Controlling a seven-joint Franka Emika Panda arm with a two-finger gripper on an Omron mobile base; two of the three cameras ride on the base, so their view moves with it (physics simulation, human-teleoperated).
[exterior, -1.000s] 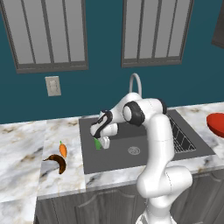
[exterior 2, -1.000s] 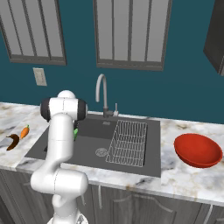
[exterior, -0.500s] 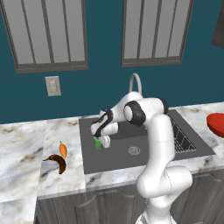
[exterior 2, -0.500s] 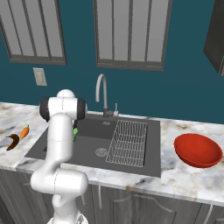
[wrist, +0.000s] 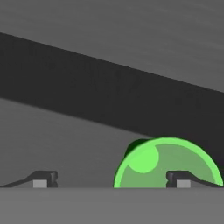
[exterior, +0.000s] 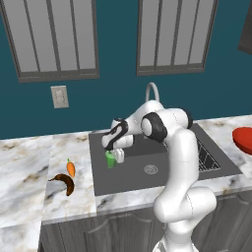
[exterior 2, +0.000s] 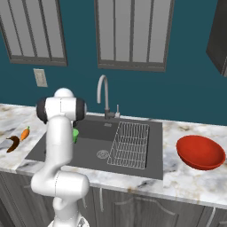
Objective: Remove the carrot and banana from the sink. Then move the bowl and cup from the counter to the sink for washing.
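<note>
Carrot (exterior: 71, 168) and banana (exterior: 63, 182) are out on the counter (exterior: 24, 162), cup (exterior: 110, 159) sits in the sink (exterior: 147, 182) under the wide-open, empty gripper (exterior: 116, 156), so I'd say lift clear and fetch the red bowl (exterior 2: 200, 153) next.

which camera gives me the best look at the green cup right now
The hand view: the cup sits close below the open tool, its rim and inside facing the camera. The left base view shows the cup small, in the sink, partly behind the tool. The right base view gives a green sliver behind the arm.
</note>
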